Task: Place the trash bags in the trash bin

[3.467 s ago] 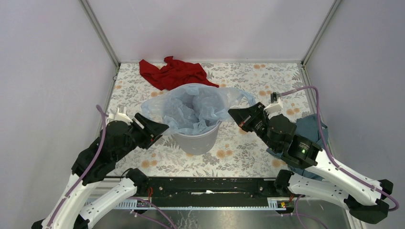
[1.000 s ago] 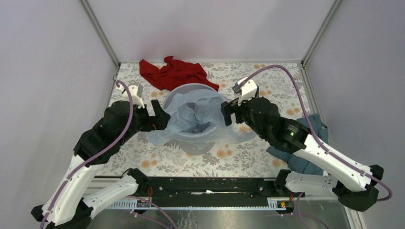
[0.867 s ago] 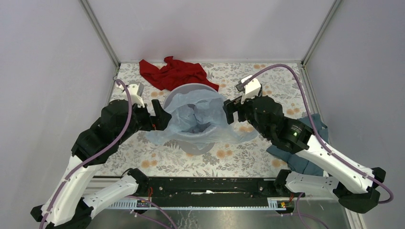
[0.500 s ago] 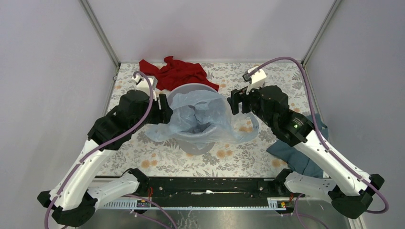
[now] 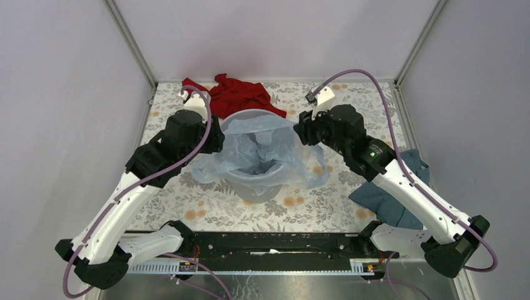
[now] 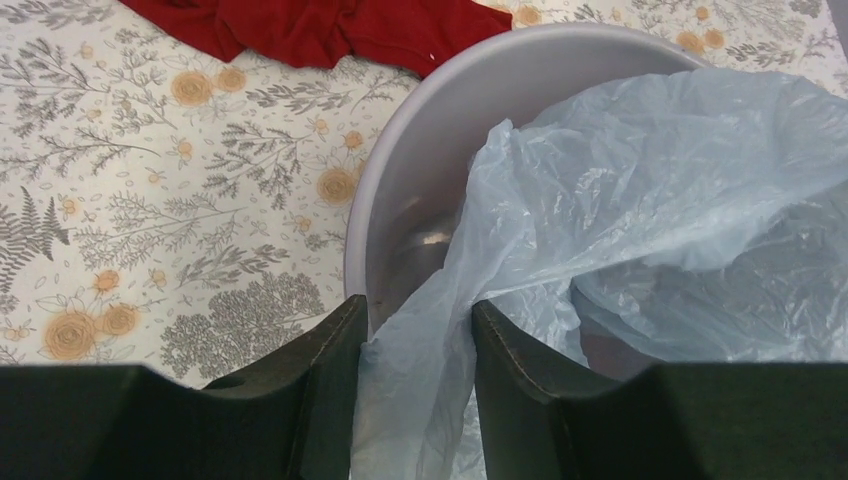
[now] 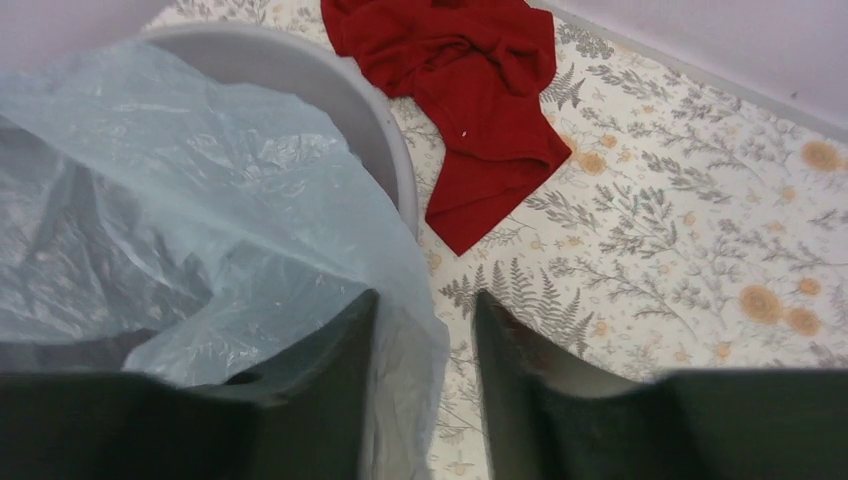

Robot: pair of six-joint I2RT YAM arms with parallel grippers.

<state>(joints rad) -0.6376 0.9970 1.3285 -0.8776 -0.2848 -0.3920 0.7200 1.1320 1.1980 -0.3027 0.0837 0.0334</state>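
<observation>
The pale blue trash bag [image 5: 262, 147] sits in the light grey trash bin [image 5: 251, 192]. Its film spills over the bin's left and right sides onto the table. My left gripper [image 5: 215, 134] is at the bin's left rim. In the left wrist view the left gripper [image 6: 418, 315] is open, with bag film [image 6: 650, 190] hanging loose between the fingers beside the bin wall [image 6: 420, 150]. My right gripper [image 5: 300, 132] is at the right rim. In the right wrist view the right gripper [image 7: 425, 305] is open, with a fold of the bag [image 7: 150, 180] against its left finger, next to the bin rim [image 7: 330, 85].
A red cloth [image 5: 228, 95] lies behind the bin, also in the left wrist view [image 6: 330, 30] and the right wrist view [image 7: 470, 70]. A dark teal cloth [image 5: 390, 200] lies at the right under my right arm. Walls enclose the floral table [image 5: 337, 200].
Both grippers have moved from the bin's near sides toward its far rim. The bag's edges have dropped over the bin's sides and now drape outside it.
</observation>
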